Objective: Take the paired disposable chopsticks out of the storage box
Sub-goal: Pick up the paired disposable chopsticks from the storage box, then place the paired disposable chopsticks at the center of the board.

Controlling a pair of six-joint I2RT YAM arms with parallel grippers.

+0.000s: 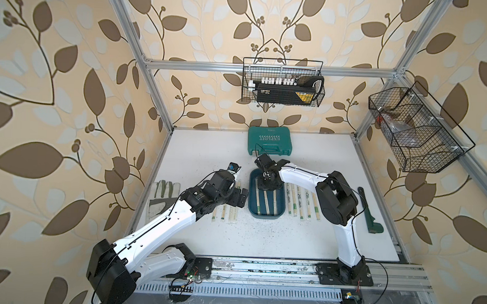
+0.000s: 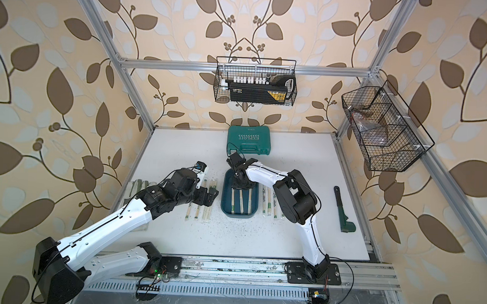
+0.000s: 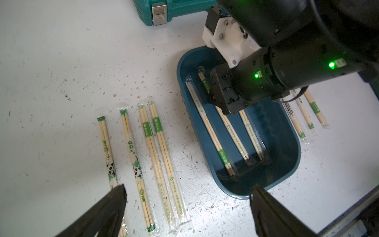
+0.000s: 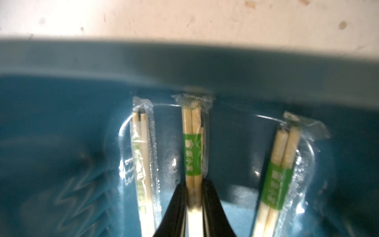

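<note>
The storage box point(image 1: 252, 211) point(image 2: 224, 205) point(image 3: 287, 164), a dark teal tray, sits mid-table in both top views. Three paired disposable chopsticks point(image 4: 141, 153) point(image 4: 281, 164) lie lengthwise in it. My right gripper point(image 4: 194, 184) point(image 1: 266, 188) reaches down into the box's far end. It is shut on the middle pair point(image 4: 191, 143), just behind its green band. My left gripper point(image 3: 188, 189) point(image 1: 240, 197) hangs open left of the box, with nothing between its fingers. Below it lie several wrapped pairs point(image 3: 158, 147) on the table.
More wrapped pairs point(image 1: 300, 202) lie in a row right of the box. A green tool case point(image 1: 269, 141) stands behind the box, a glove point(image 1: 162, 195) at the far left, a green wrench point(image 1: 369, 212) at the right. Black wire baskets point(image 1: 282, 81) point(image 1: 416, 131) hang on the frame.
</note>
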